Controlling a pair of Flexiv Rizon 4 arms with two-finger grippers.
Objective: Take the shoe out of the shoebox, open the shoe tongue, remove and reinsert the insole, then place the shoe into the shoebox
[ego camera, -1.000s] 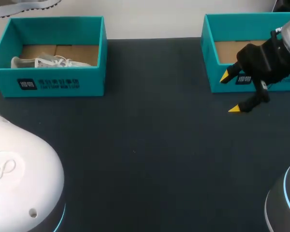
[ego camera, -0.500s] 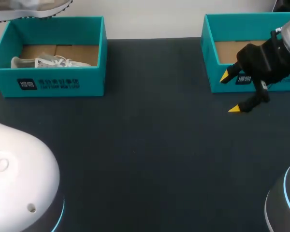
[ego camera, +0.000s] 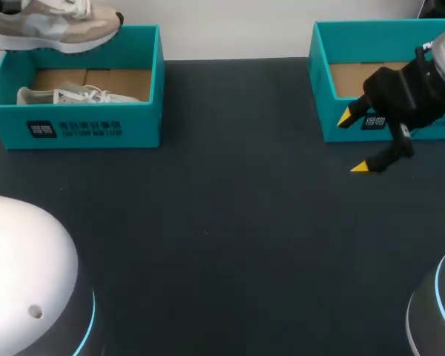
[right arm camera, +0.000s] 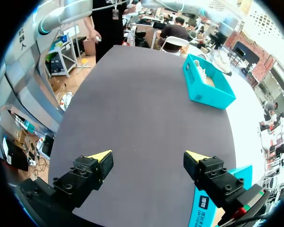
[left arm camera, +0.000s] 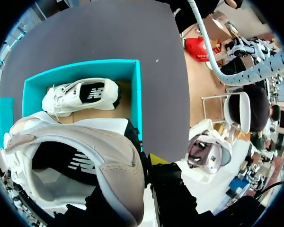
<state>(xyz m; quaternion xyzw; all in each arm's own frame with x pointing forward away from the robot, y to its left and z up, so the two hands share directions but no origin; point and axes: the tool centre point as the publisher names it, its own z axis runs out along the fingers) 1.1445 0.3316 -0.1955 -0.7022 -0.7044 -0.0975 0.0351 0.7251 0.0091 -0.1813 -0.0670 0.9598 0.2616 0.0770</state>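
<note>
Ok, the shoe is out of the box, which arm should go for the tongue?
Right, I'd say. The left tool holds the shoe up above the left shoebox, so it is busy. The right tool is open and empty over the table, though it must cross over.

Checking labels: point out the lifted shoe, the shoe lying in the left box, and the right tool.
lifted shoe [ego camera: 59, 30], head view, tan side panel.
shoe in the left box [ego camera: 67, 96], head view, white upper near the laces.
right tool [ego camera: 353, 142], head view, midway between its yellow tips.
</note>
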